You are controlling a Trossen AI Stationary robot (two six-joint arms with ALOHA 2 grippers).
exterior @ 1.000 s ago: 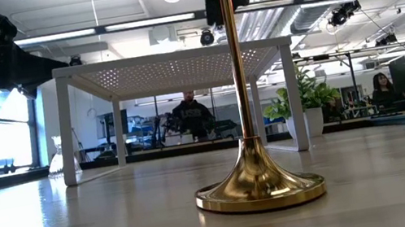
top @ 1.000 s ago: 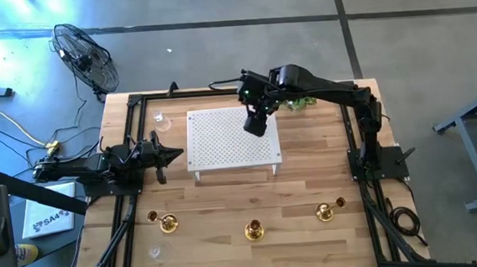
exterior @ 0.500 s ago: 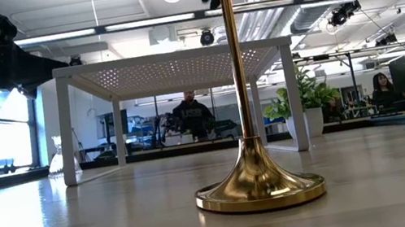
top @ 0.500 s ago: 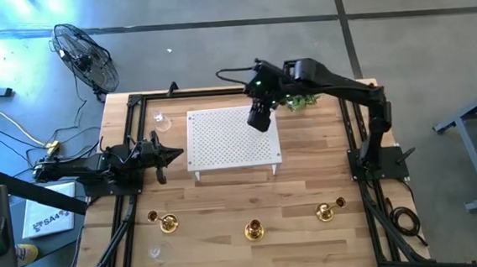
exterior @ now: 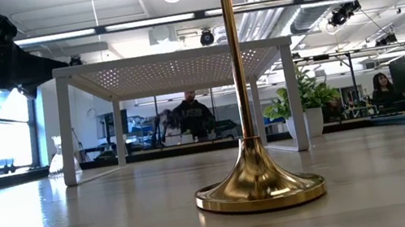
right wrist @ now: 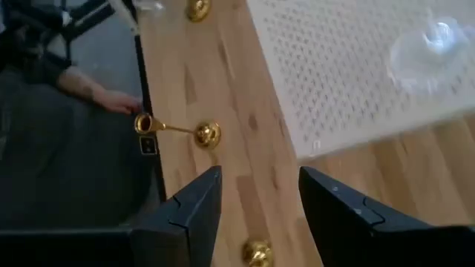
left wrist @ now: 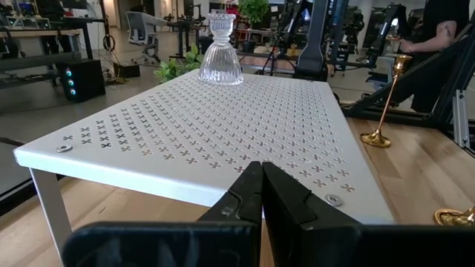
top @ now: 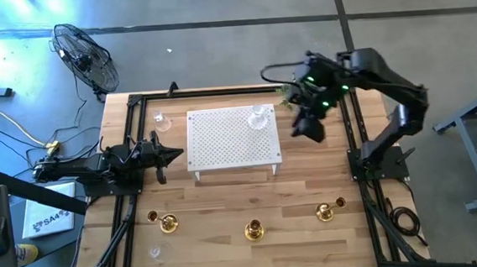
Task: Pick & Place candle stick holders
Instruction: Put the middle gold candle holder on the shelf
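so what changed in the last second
The right gripper swung off the white perforated stand toward the table's right side, open and empty, leaving a clear glass candle holder on the stand's far right corner. The left gripper, shut, and the three gold brass holders stayed put.

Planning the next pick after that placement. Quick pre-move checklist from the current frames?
1. Clear glass holder stands upright on the white perforated stand, near its far right corner: ok.
2. Right claw open, nothing between its fingers, off the stand's right side: ok.
3. Left claw shut, parked left of the stand: ok.
4. Three brass holders in the near row, left, middle, right, standing free: ok.
5. Glass holder at the far left of the table is upright: ok.
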